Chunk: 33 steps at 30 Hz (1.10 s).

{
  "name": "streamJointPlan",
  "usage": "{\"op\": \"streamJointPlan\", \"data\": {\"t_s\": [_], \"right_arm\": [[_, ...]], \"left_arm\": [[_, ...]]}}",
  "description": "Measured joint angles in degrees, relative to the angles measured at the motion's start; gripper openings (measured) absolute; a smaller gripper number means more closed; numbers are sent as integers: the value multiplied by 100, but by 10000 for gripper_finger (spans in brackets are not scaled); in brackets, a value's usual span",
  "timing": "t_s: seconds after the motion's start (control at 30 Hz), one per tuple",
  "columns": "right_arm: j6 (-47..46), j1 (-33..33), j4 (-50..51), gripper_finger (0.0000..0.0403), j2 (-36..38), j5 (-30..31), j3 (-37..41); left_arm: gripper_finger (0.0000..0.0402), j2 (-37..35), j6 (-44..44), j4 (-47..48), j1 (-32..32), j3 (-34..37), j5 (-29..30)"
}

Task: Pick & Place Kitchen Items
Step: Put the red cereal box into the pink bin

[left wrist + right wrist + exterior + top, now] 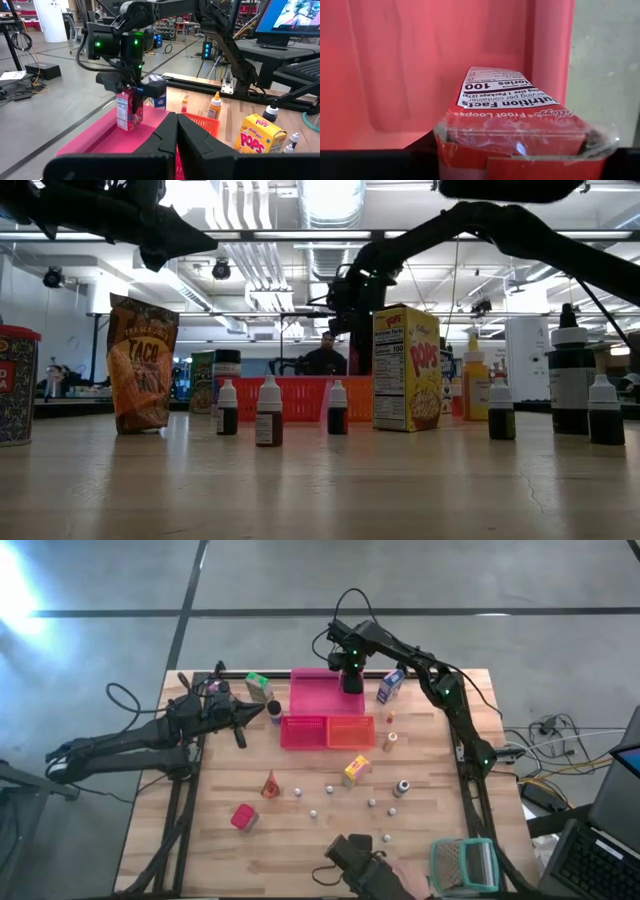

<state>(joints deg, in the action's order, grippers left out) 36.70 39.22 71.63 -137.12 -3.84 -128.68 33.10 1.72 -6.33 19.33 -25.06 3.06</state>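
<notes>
My right gripper (351, 677) reaches over the pink tray (312, 698) at the table's far side and is shut on a small red cereal carton (129, 112). In the right wrist view the carton's top (512, 95) fills the lower middle of the picture, with the pink tray behind it. My left gripper (176, 131) is shut and holds nothing; it hovers left of the trays (255, 714), pointing toward them. A green carton (258, 683), a blue carton (391, 686), a yellow Pops carton (356, 769) and several small bottles (268, 412) stand on the table. My right gripper pinches the red carton by its upper part (131, 96) between the two fingers, coming from above and pointing down. The carton hangs upright, its bottom (129, 127) at the pink tray's floor; whether it rests there I cannot tell.
A red basket (303, 732) and an orange basket (351, 731) sit just near of the pink tray. A taco bag (142, 363) and a red can (243, 817) stand nearer the front. A teal-framed wire-mesh thing (463, 865) lies at the near right corner.
</notes>
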Motion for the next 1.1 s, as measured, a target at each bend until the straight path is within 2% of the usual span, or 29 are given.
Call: {"op": "streamJointPlan", "data": {"t_s": [0.43, 1.1], "right_arm": [[274, -26, -535, 197, 0, 268, 262], [-44, -76, -501, 265, 170, 276, 267]], "left_arm": [[10, 0, 0, 0, 0, 0, 0], [10, 0, -39, -1, 0, 0, 1]]}}
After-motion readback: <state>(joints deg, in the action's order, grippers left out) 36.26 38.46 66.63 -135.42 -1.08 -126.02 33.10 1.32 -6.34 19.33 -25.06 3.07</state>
